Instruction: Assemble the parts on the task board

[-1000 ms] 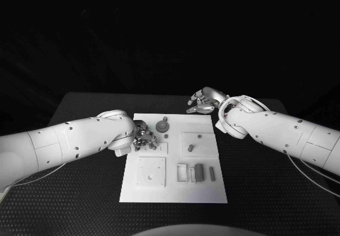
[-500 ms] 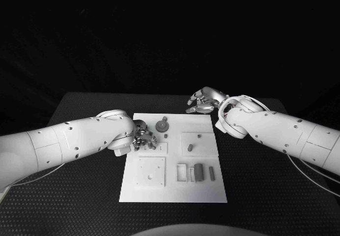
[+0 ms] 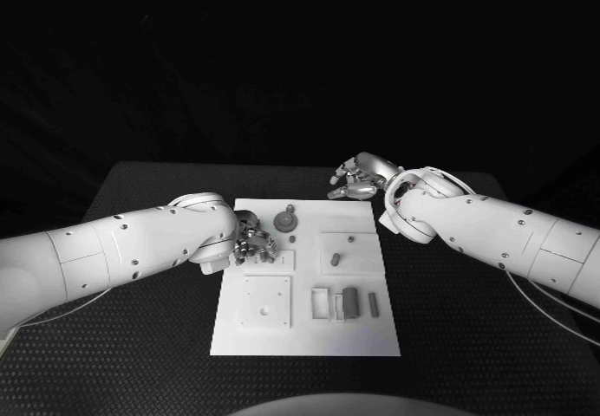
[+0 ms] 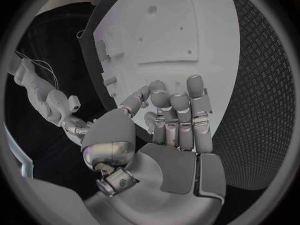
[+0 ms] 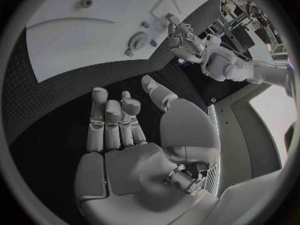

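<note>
The white task board [image 3: 313,334] lies in the middle of the black table. On it are a round grey part with a knob [image 3: 288,222], a small peg [image 3: 335,258] and two dark blocks [image 3: 353,303] beside white slots. My left hand [image 3: 257,245] hovers at the board's left edge, its fingers pointing down at the board [image 4: 187,30]. In the left wrist view its thumb [image 4: 134,104] bends in toward the fingers, and whether anything is between them is hidden. My right hand [image 3: 359,179] hangs over the table beyond the board's far right corner, fingers apart and holding nothing [image 5: 119,130].
A square white plate [image 3: 268,302] with small holes sits on the board's near left. The black table mat [image 3: 150,347] surrounds the board on all sides. The right wrist view looks over the board [image 5: 75,30], the round part [image 5: 136,39] and my left hand [image 5: 184,40].
</note>
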You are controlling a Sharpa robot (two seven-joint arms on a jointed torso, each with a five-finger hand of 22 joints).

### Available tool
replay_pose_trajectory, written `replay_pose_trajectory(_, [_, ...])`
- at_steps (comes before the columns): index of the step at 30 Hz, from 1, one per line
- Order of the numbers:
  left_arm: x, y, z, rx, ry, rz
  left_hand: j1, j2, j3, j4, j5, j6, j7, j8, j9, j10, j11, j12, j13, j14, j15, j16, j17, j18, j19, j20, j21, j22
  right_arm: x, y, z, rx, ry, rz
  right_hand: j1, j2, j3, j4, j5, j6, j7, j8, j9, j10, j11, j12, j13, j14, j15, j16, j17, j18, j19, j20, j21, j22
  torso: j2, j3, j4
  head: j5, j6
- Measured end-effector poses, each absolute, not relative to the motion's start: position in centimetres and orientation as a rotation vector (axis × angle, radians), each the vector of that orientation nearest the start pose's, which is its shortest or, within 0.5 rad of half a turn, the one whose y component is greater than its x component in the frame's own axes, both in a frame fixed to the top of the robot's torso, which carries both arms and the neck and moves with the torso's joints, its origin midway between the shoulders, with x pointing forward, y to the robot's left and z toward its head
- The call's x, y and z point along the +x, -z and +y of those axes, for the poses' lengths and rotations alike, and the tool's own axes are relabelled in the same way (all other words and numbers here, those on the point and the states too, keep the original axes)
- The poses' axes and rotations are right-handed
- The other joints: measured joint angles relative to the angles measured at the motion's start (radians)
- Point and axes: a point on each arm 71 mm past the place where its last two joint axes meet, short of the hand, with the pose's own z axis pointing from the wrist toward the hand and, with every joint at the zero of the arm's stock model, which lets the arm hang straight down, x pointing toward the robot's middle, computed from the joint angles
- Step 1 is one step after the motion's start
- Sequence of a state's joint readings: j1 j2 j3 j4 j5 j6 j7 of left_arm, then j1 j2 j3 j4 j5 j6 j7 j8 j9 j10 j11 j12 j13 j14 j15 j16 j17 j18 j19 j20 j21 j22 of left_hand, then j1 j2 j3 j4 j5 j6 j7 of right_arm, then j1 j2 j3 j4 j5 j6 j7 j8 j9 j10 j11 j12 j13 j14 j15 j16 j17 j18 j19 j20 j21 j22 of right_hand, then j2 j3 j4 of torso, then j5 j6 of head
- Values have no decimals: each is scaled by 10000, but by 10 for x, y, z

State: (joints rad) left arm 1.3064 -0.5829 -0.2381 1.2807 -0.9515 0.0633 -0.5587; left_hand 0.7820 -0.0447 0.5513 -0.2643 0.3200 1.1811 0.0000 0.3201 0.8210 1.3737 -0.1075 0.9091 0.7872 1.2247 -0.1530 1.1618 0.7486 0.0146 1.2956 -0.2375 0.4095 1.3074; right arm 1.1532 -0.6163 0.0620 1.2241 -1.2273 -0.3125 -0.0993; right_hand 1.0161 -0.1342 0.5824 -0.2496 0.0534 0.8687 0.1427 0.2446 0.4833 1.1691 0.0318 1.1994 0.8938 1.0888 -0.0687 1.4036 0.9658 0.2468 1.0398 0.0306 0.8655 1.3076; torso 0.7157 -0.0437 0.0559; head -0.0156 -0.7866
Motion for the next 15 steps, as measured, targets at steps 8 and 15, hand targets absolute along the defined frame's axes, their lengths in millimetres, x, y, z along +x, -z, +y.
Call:
replay_pose_trajectory(8, [509, 252, 166, -2159, 2969, 23690, 33, -42, -113, 113, -426, -1, 0, -72, 25, -38, 39, 17, -33, -47, 48, 77, -93, 0, 6, -5, -62, 1, 542, 196, -176, 1711, -7200, 16909, 0, 0, 0, 0, 0, 0, 0, 0, 0, 0, 0, 0, -10, 0, 0, 0, 0, 0, 0, 0, 0, 0, -3, -3, 6, -7, -3])
replay_pose_trajectory(15, [509, 252, 166, -2180, 2974, 23674, -301, -587, -265, 544, -2592, 0, 37, -214, 78, -95, 24, 86, -70, -103, -3, 186, -281, 1, 38, -37, -176, 7, 542, 196, -176, 1714, -7200, 16911, 0, 0, 0, 0, 0, -1, -1, 0, -9, -26, 26, 0, -10, -11, 11, 0, 1, -1, 0, 0, 0, -1, -3, 2, 3, -6, 1])
